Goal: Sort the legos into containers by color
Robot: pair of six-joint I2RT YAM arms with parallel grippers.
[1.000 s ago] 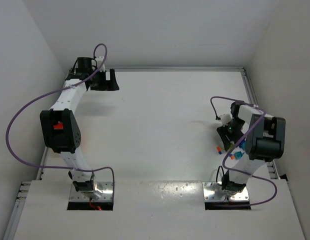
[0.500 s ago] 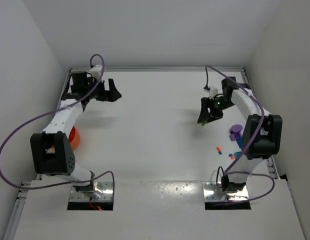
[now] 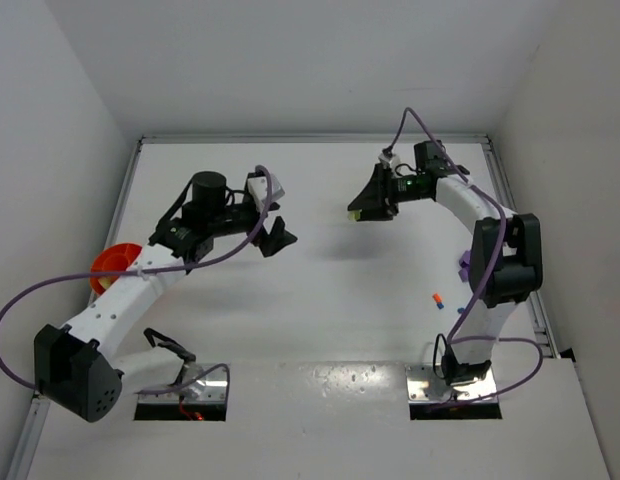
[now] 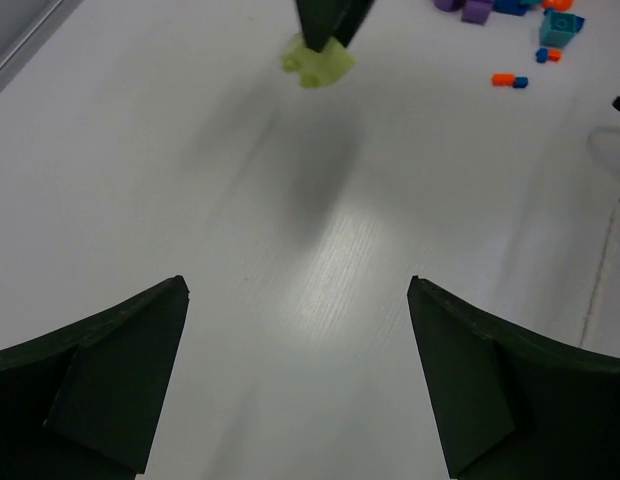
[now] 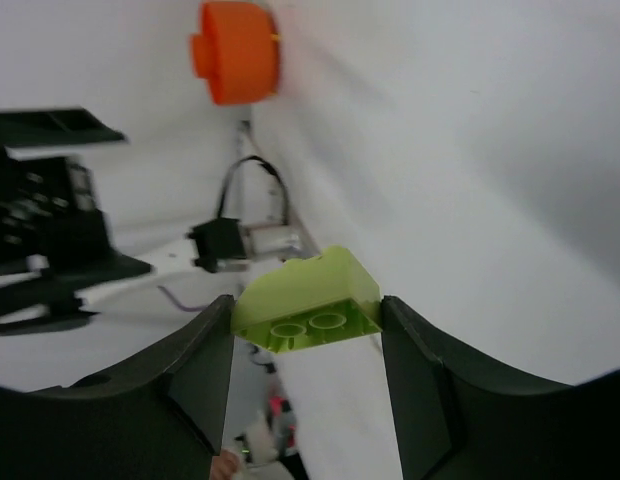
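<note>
My right gripper [image 3: 364, 210] hangs above the back middle of the table, shut on a lime green lego [image 5: 308, 300] pinched between both fingers; the same lego [image 4: 318, 62] shows at the top of the left wrist view. My left gripper [image 3: 276, 236] reaches toward the table's middle, facing the right one, open with only bare table between its fingers [image 4: 120, 370]. The orange container [image 3: 111, 262] sits at the left edge, partly behind my left arm, and appears again [image 5: 238, 52] in the right wrist view. The other legos lie at the right: purple [image 3: 468, 264], orange and blue [image 3: 438, 300], teal [image 4: 560, 25].
White walls close the table [image 3: 320, 290] at the back and both sides, with a metal rail along the edges. Purple cables loop off both arms. The two arm bases stand at the near edge.
My right gripper has lifted from the pile at the right and carried the lime lego back and leftward. My left arm has swung from the back left corner toward the middle, uncovering the orange container.
</note>
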